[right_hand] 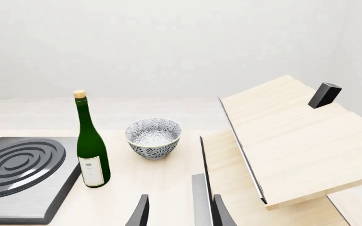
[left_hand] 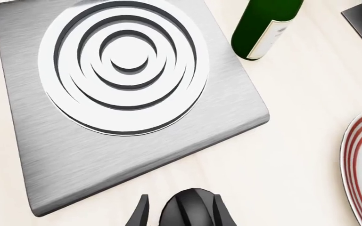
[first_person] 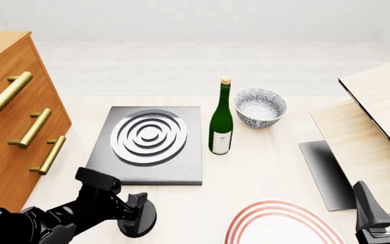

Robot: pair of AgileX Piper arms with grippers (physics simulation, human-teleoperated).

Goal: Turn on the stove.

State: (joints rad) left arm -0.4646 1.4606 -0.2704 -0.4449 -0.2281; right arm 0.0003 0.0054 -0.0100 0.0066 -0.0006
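The stove (first_person: 191,162) is a dark-grey square slab with silver burner rings, left of the table's middle; it also fills the left wrist view (left_hand: 55,141) and shows at the edge of the right wrist view (right_hand: 17,202). Its black ridged knob (first_person: 137,226) stands on the table just in front of the slab. My left gripper (first_person: 135,203) is open and low over the knob (left_hand: 187,212), with one finger on each side of it (left_hand: 181,197). A narrow gap shows beside one finger. My right gripper (first_person: 387,195) is open at the near right, holding nothing (right_hand: 181,200).
A green bottle (first_person: 221,127) stands just right of the stove, with a patterned bowl (first_person: 259,107) behind it. A white plate with red rings (first_person: 283,226) lies near the front. A dark flat sheet (first_person: 324,173) and tilted wooden boards (first_person: 378,117) are on the right. Wooden drawers (first_person: 12,127) stand at the left.
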